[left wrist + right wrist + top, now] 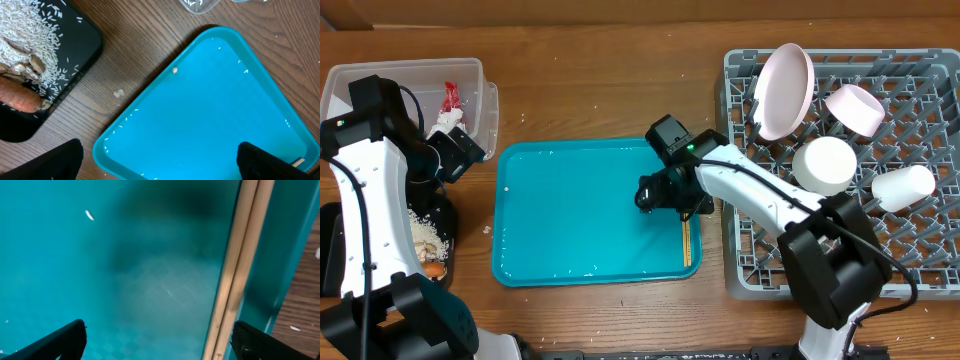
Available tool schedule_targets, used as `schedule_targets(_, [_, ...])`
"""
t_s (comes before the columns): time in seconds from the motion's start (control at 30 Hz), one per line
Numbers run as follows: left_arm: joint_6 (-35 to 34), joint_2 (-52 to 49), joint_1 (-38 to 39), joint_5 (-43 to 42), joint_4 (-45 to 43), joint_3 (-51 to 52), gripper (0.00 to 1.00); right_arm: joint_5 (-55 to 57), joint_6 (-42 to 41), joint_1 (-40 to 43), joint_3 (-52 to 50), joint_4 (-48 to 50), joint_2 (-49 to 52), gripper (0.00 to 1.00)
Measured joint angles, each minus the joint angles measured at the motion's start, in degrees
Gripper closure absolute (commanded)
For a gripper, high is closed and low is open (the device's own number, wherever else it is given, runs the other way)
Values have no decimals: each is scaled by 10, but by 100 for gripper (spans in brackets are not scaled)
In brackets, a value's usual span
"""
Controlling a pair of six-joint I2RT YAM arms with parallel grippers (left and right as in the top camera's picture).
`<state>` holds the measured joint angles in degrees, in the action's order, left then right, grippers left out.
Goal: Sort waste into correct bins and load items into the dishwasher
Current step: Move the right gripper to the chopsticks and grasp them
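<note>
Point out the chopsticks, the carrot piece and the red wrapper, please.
chopsticks (238, 265), right wrist view, mid-length of the pair.
carrot piece (17, 96), left wrist view, middle of its orange body.
red wrapper (450, 98), overhead view, centre of the crumple.

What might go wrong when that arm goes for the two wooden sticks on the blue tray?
1. The chopsticks lie flat right beside the raised wall of the teal tray, so a finger of the open right gripper may hit that wall rather than get around them.
2. They sit off-centre, near one finger, so it might catch only one stick.
3. Thin sticks could slip through the open lattice of the dish rack.
</note>
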<state>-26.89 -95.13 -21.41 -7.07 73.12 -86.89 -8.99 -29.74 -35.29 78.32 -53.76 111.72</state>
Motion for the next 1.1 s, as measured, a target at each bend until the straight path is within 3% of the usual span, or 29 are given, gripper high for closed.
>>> schedule_targets(0.57, [0,0,0,0,0,0,0,-13,0,-3,0,22,33,4])
schedule_targets(0.67, [0,0,0,0,0,0,0,-12,-1,-3,0,22,33,11])
schedule_targets(0.83, [0,0,0,0,0,0,0,10,0,-9,2,27,40,39])
schedule_targets(1.1, [0,0,0,0,0,0,0,87,-11,-57,5,32,45,43])
